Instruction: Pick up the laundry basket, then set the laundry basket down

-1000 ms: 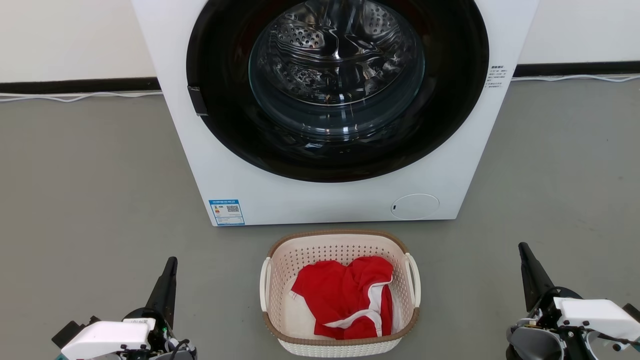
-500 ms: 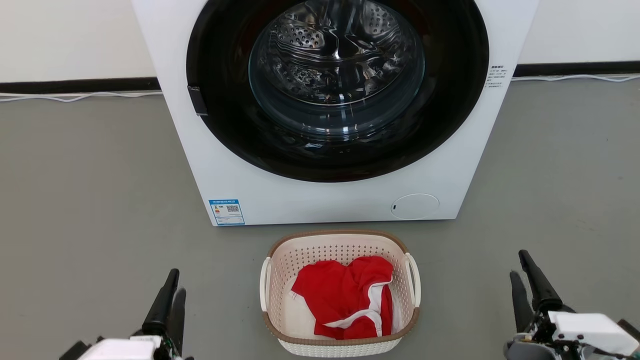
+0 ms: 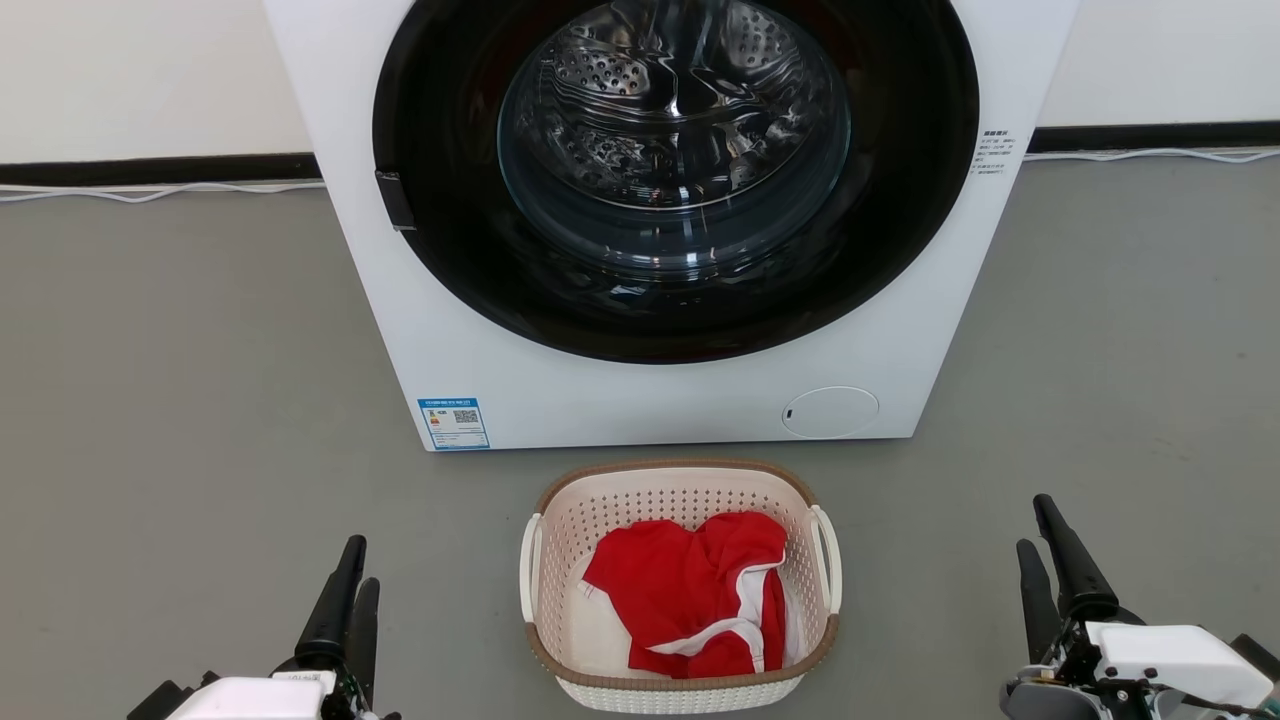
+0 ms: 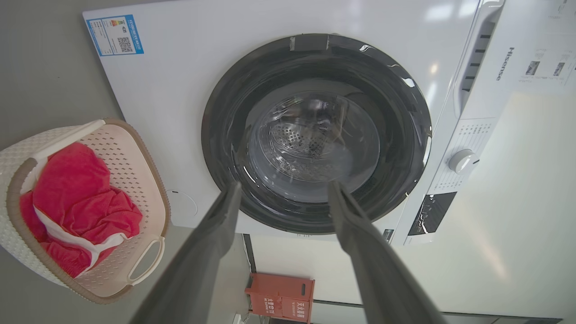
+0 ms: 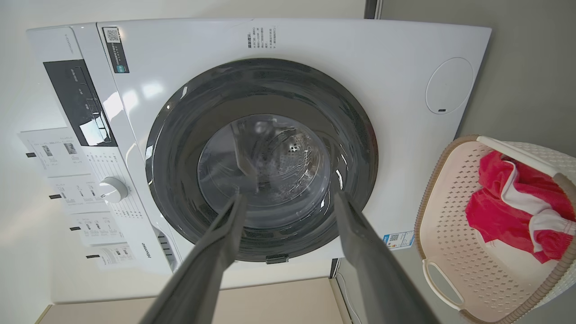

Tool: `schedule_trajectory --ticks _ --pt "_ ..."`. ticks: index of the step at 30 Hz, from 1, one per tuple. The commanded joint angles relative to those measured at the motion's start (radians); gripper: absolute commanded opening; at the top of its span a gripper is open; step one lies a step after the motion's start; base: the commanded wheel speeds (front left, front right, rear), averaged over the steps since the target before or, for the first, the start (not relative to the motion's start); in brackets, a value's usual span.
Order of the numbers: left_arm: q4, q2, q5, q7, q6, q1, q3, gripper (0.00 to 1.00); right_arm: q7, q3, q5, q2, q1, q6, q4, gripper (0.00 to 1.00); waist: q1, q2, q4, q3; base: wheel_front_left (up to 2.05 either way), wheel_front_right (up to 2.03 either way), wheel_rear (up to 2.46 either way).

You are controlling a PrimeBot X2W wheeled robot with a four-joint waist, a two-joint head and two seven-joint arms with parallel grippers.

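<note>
Sitting on the smooth gray floor just in front of the washing machine, the laundry basket holds a crumpled red garment with white trim. The basket's a rounded rectangle of cream plastic punched full of little holes, with a brown woven-look rim and white loop handles. The machine's glossy white, and a shiny perforated drum shows behind its round dark glass door. The left gripper and right gripper sit well apart from the basket on either side, fingers spread wide and holding nothing.
</note>
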Motion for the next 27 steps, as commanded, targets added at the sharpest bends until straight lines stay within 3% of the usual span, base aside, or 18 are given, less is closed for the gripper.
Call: schedule_trajectory --ticks 1,17,27 --pt "-0.028 0.006 0.015 -0.007 -0.002 -0.028 -0.002 1.0 -0.014 0.002 -0.02 -0.007 -0.018 0.002 -0.034 1.0 -0.0003 -0.0001 0.0 0.0 0.0 0.0 0.0" --pt "-0.013 0.008 0.161 -0.055 -0.002 -0.039 -0.023 1.0 -0.061 0.005 -0.284 -0.007 -0.015 0.003 -0.068 1.0 -0.0004 -0.0001 0.0 0.003 0.0 0.0 0.0" --pt "-0.013 0.009 0.34 -0.084 -0.003 -0.047 -0.03 1.0 -0.09 0.023 -0.483 -0.008 -0.011 0.003 -0.096 1.0 -0.0004 -0.0001 -0.002 0.004 0.0 0.0 0.0"
